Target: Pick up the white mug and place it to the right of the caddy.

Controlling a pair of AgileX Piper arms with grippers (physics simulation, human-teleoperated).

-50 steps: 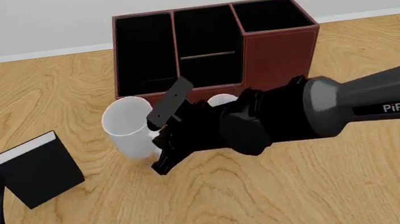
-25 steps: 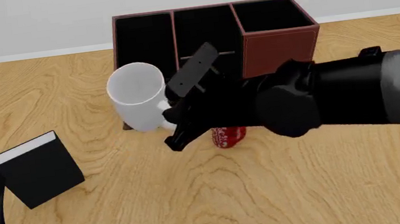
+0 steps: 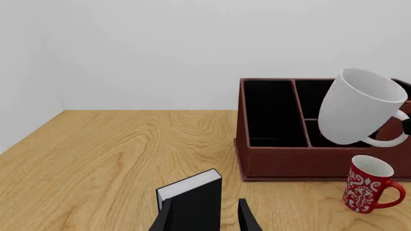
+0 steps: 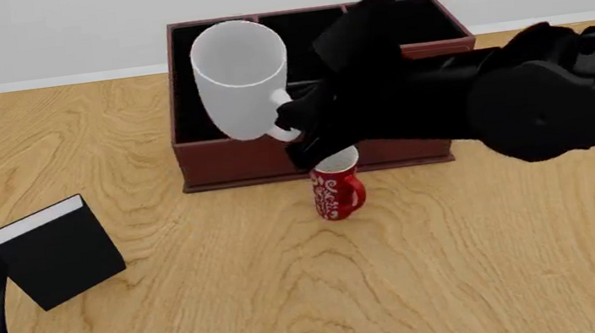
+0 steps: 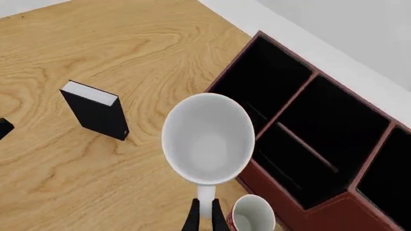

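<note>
My right gripper [image 4: 295, 126] is shut on the loop handle of the white mug [image 4: 241, 78] and holds it high in the air, tilted, in front of the caddy's left compartments. The mug also shows in the right wrist view [image 5: 209, 139], mouth toward the camera, and in the left wrist view [image 3: 358, 107]. The caddy [image 4: 414, 75] is a dark red-brown box with black compartments at the back of the table [image 4: 291, 303]. My left gripper [image 3: 205, 222] is open and empty, low at the table's near left, in front of the black book.
A red mug with white swirls [image 4: 336, 187] stands upright just in front of the caddy, under my right arm. A black book with white pages [image 4: 56, 251] stands at the near left. Bare wood lies right of the caddy.
My right gripper has lifted the white mug off the table, up and to the right, over the caddy's front. The red mug came into view. The left arm has not moved.
</note>
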